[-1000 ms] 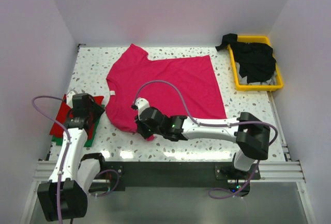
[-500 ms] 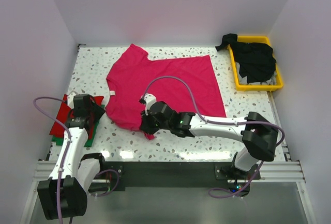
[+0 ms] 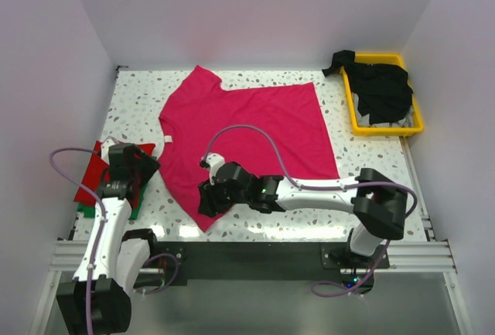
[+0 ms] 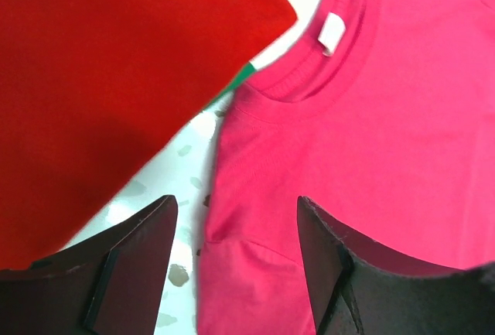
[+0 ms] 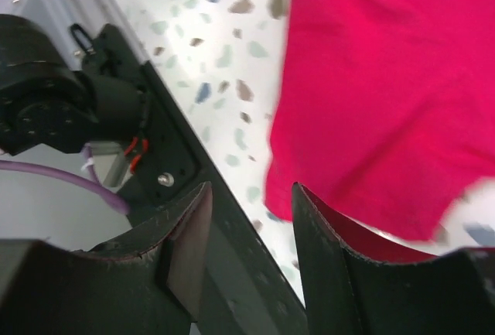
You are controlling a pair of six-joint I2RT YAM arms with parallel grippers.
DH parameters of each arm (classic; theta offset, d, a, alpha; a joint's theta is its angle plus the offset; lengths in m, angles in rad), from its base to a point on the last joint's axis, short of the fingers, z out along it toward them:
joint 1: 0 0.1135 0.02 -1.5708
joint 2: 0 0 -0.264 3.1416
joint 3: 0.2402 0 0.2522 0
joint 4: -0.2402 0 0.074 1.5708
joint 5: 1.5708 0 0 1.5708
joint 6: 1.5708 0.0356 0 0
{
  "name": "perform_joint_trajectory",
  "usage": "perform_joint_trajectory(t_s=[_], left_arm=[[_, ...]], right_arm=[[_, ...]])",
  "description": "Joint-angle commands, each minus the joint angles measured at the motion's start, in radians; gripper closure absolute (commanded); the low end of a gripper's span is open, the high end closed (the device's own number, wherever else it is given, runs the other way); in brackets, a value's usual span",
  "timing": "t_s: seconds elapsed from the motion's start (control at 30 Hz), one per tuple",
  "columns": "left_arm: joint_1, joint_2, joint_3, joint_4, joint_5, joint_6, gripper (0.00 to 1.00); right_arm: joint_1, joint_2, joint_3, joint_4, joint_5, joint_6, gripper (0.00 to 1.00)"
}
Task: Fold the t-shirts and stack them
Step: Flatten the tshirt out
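A magenta-pink t-shirt (image 3: 255,126) lies spread flat on the speckled table, its collar and white label (image 4: 332,33) toward the left. One sleeve corner (image 3: 199,219) points at the front edge. My right gripper (image 3: 204,202) hovers over that corner, open, nothing between its fingers (image 5: 251,227). My left gripper (image 3: 145,166) is open above the shirt's shoulder edge (image 4: 236,250), next to the collar. A folded red t-shirt (image 3: 91,174) lies on a green one (image 3: 87,210) at the left edge. Black t-shirts (image 3: 383,87) fill the tray.
A yellow plastic tray (image 3: 353,115) stands at the back right corner. The black base rail (image 5: 232,273) and the left arm's base (image 5: 46,111) lie just beyond the table's front edge, close to my right gripper. White walls enclose the table on three sides.
My right gripper has opened and let go of the magenta sleeve, which now lies flat and stretched toward the front edge. It moved slightly front-left. My left gripper opened a little wider.
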Motion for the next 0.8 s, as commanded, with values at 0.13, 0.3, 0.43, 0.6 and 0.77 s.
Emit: perform_joint_trajectory(t_s=[0.13,0.3,0.43,0.6,0.77], left_arm=[[-0.187,-0.116,-0.046,-0.026,-0.019,-0.107,0.32],[-0.319,-0.163,-0.089,-0.044,-0.058,-0.216,0.35],[-0.384,-0.141,-0.110,-0.038,-0.116,-0.259,0.37],[-0.400,-0.055,-0.095,-0.024,-0.173,-0.273,0.42],[-0.401,0.008,-0.124,0.031,-0.173,-0.290,0.48]], right_arm=[[-0.169,-0.244,-0.176,-0.103,0.118,0.083,0.55],[-0.210,-0.226,-0.242,-0.078,0.095,0.068,0.60],[-0.210,-0.146,-0.248,-0.010,0.070,0.065,0.62],[-0.208,-0.071,-0.254,0.054,0.017,0.071,0.62],[-0.196,-0.016,-0.256,0.095,0.001,0.085,0.62]])
